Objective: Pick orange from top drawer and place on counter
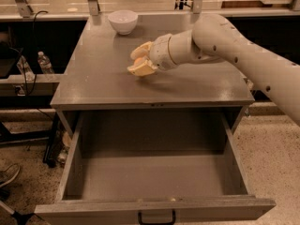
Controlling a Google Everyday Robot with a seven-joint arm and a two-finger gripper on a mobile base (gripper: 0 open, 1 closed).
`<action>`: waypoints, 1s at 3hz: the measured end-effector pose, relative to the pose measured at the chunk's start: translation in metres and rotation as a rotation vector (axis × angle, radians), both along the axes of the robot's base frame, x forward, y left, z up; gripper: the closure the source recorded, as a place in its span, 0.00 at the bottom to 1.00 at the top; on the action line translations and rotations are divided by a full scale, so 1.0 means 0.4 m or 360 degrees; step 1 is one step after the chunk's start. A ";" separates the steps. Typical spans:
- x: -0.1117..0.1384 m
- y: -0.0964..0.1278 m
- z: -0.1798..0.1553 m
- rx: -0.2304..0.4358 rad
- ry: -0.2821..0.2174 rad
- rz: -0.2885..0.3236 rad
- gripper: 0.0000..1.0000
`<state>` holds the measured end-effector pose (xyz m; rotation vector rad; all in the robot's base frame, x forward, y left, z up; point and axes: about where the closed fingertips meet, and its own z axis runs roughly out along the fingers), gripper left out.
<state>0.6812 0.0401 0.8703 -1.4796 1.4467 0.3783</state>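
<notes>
My gripper [139, 61] is low over the middle of the counter [98, 81], its cream fingers [138, 70] closed around the orange [146, 63]. The fruit is mostly hidden between them, and the lower finger is touching or nearly touching the surface. The white arm reaches in from the right. The top drawer [154, 205] below is pulled fully open and shows a bare grey floor. Its black handle [156, 218] is at the bottom edge of the view.
A white bowl [123, 21] stands at the back of the counter, behind and left of the gripper. A plastic bottle [43, 63] stands on a low shelf at the left. Cables and dark furniture legs are on the floor at the left.
</notes>
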 end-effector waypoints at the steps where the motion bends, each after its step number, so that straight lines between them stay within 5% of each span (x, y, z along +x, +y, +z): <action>1: 0.032 -0.011 -0.042 0.0021 0.0072 -0.0049 0.98; 3: 0.027 0.004 -0.044 0.0019 0.0072 -0.0030 0.43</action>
